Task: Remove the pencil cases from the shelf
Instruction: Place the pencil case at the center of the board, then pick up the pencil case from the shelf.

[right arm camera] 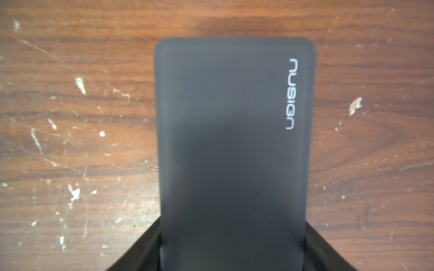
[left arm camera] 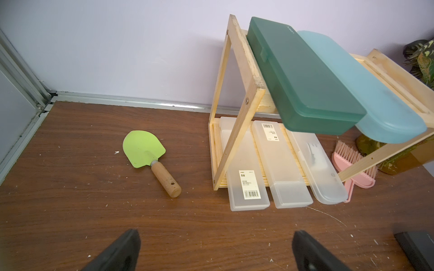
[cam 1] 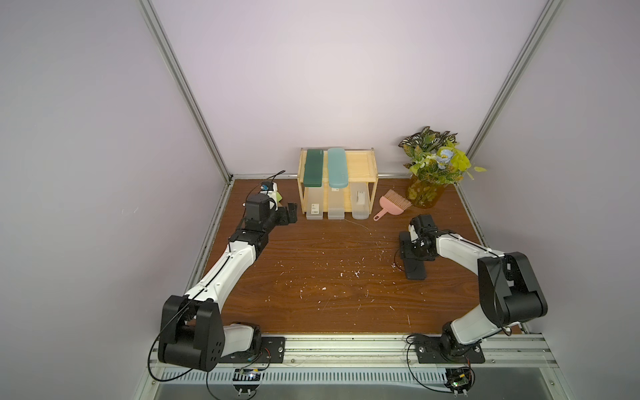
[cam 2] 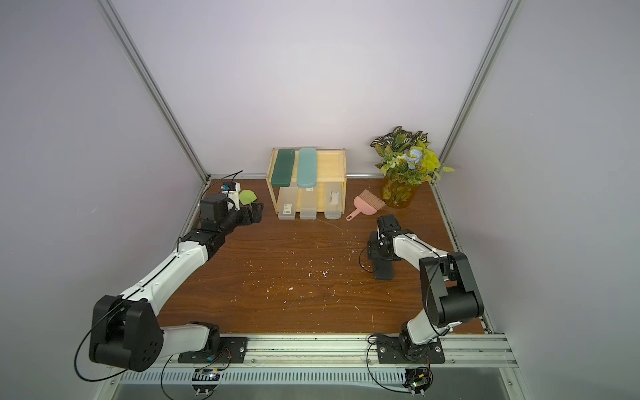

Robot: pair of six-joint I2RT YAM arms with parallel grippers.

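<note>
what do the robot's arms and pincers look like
The left arm and right arm match: white shell links between bulky black joint housings, with thin black cables running along them. The left pincer and right pincer are matte black and tapered.

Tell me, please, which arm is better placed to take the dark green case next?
Probably the left arm: open, empty jaws beside the shelf, near the dark green case; the right arm's jaws flank the black case on the table.
</note>
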